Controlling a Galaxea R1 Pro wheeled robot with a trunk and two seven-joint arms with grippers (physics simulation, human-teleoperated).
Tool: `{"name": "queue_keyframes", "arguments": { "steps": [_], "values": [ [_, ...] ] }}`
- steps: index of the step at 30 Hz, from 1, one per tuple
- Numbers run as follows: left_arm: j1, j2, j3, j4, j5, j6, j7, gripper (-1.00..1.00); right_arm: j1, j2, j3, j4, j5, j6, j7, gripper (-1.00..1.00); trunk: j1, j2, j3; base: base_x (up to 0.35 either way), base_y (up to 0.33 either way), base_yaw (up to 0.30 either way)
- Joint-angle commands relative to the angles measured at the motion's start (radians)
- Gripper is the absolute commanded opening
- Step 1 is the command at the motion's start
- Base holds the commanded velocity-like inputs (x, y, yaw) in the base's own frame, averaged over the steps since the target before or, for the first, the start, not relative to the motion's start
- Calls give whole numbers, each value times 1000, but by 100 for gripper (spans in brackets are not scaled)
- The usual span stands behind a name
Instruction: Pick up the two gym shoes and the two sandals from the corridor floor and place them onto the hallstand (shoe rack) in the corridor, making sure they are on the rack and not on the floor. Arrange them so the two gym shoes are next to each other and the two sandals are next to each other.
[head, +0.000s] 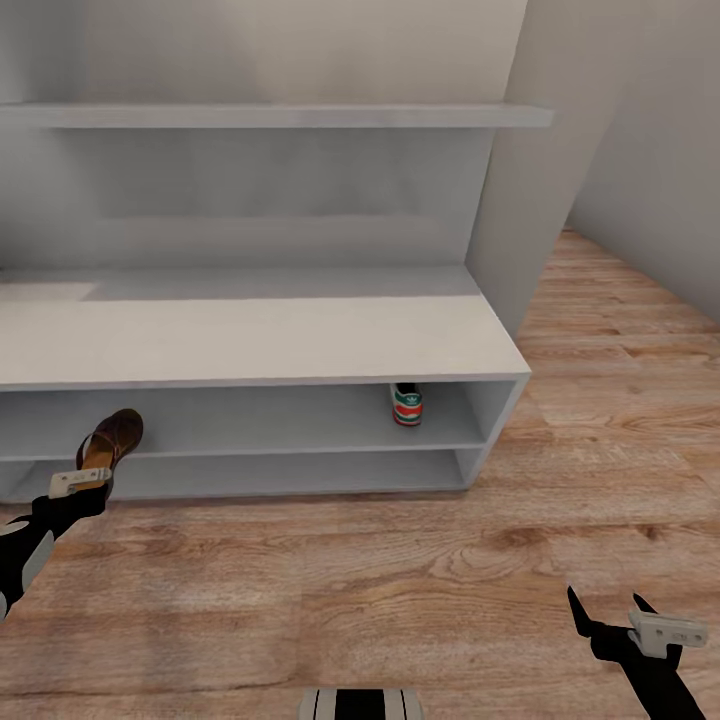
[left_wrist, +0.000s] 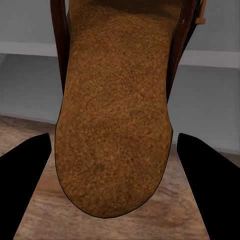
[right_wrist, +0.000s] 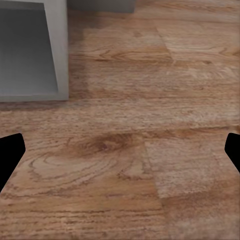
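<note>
Head view: left gripper (head: 100, 462) holds dark brown leather sandal (head: 112, 440) at low light-grey hallstand's (head: 250, 340) upper shelf; next, ease it in & release; right gripper (head: 612, 612) open, idle.

The rack's (head: 250, 345) upper shelf lies open between the sandal (head: 112, 440) at its left and the gym shoe (head: 407, 404) at right; lower shelf bare.

Shoe rack (head: 250, 340) sits at 12 o'clock on the floor (head: 400, 580). One sneaker (head: 407, 404) in its upper shelf around 1, a sandal (head: 112, 440) at 10 by that shelf's opening.
</note>
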Motion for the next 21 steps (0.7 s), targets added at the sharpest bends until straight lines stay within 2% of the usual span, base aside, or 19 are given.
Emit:
{"name": "queue_keyframes", "arguments": {
  "steps": [1,21],
  "values": [
    [0,0,0,0,0,0,0,-100,0,0,0,0,0,0,0,100,0,0,0,0,0,0],
    [1,2,2,1,0,0,0,-100,0,0,0,0,0,1,-1,100,0,0,-9,0,0,0]
  ]
}}
